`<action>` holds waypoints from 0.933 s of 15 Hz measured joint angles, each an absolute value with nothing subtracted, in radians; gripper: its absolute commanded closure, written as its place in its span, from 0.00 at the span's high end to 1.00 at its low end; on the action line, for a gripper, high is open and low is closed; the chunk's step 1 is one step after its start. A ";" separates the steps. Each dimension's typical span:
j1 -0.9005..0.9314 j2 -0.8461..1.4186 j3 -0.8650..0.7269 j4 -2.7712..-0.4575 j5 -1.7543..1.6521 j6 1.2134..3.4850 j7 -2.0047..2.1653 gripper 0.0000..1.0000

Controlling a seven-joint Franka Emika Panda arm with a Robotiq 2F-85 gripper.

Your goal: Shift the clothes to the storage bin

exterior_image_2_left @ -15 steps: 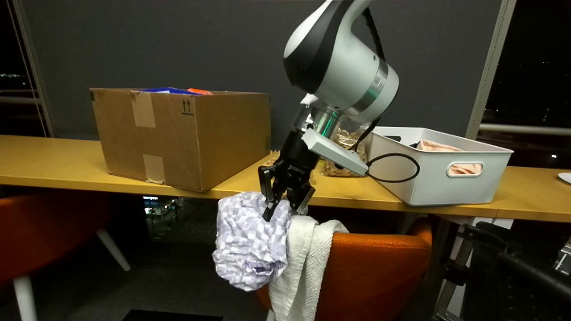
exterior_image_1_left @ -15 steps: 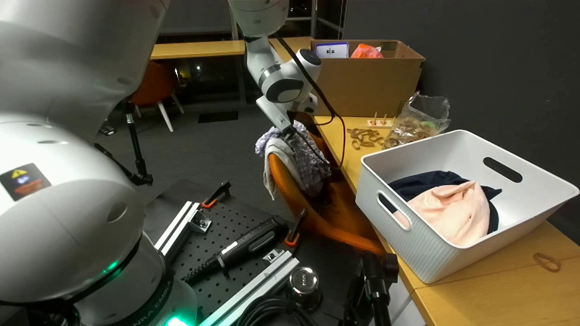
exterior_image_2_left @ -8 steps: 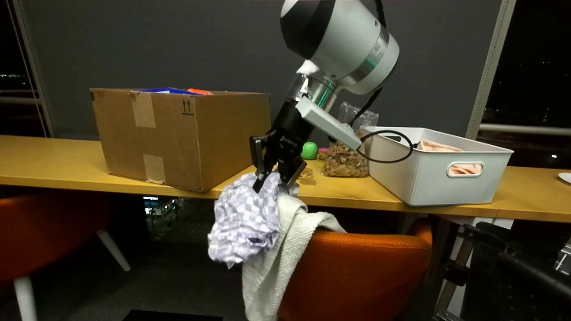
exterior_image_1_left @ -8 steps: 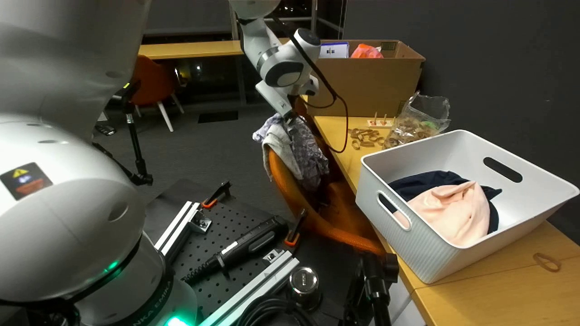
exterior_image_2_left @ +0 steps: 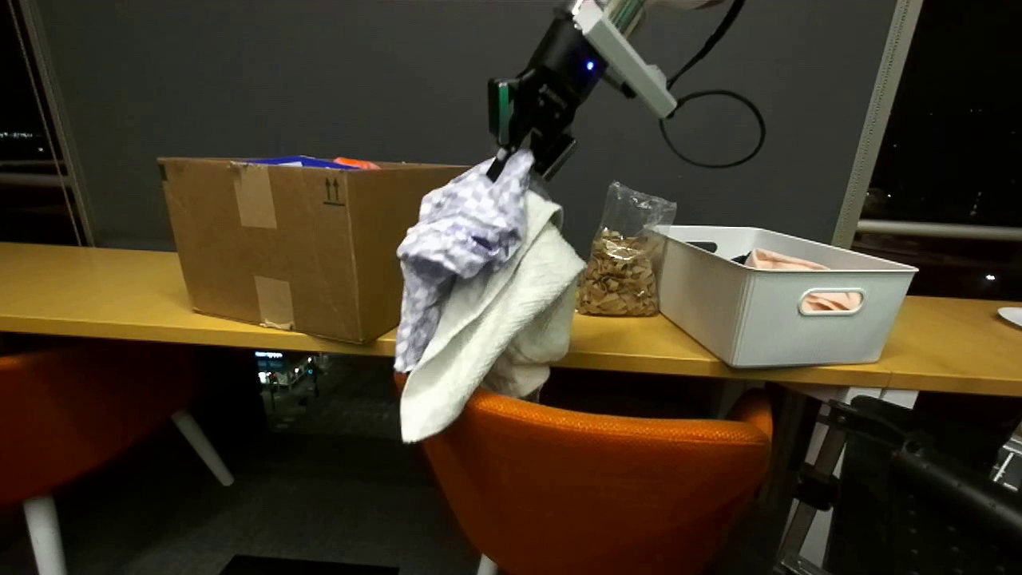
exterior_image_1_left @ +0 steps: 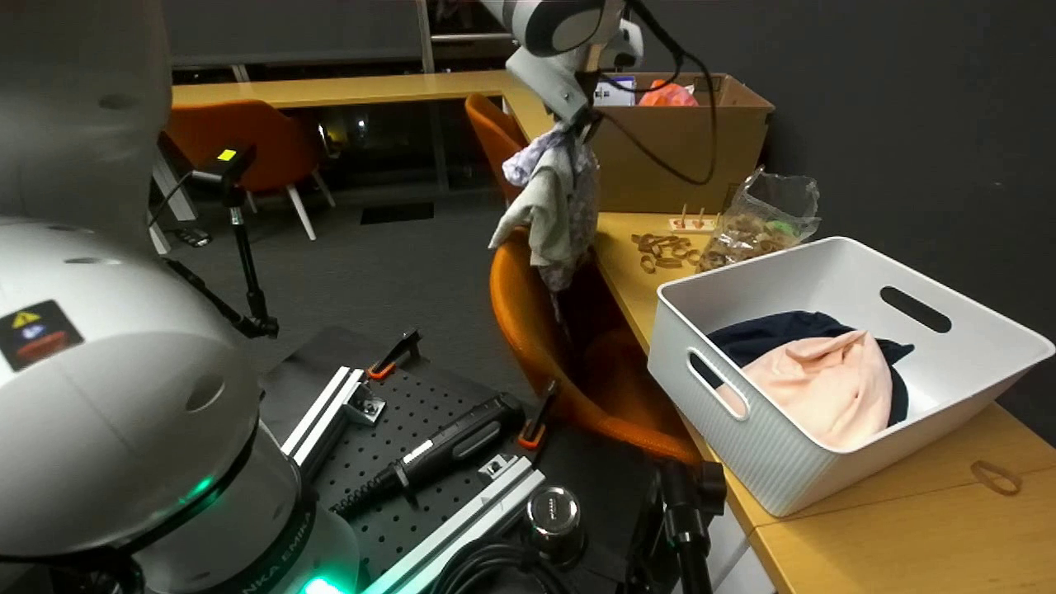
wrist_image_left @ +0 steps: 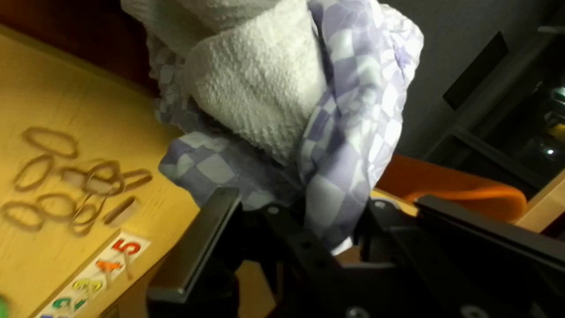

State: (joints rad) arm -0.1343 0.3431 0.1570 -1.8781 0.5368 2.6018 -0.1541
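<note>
Gripper closed on pinch of purple-and-white checked cloth, raised higher than moments ago; white towel risen with it (gripped or merely caught in folds, cannot tell). Contact with orange chair unclear. Lift looks nearly done, both pieces perhaps movable in one carry. Storage bin well apart, holding peach garment and navy garment; towel could slip.
</note>
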 measured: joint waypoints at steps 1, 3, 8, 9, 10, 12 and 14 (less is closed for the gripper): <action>-0.146 0.308 0.137 -1.878 0.535 2.585 -0.154 0.02; -0.169 0.239 0.093 -1.880 0.534 2.559 -0.154 0.02; -0.216 0.078 -0.057 -1.893 0.463 2.464 -0.124 0.02; -0.226 0.048 -0.092 -1.898 0.415 2.434 -0.098 0.02; -0.238 0.020 -0.128 -1.905 0.364 2.403 -0.072 0.02; -0.271 -0.030 -0.196 -1.917 0.268 2.338 -0.036 0.02; -0.311 -0.070 -0.259 -1.921 0.189 2.281 -0.023 0.02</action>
State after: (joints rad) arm -0.3109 -0.0698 -0.2585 -1.9215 0.1888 2.2815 -0.0229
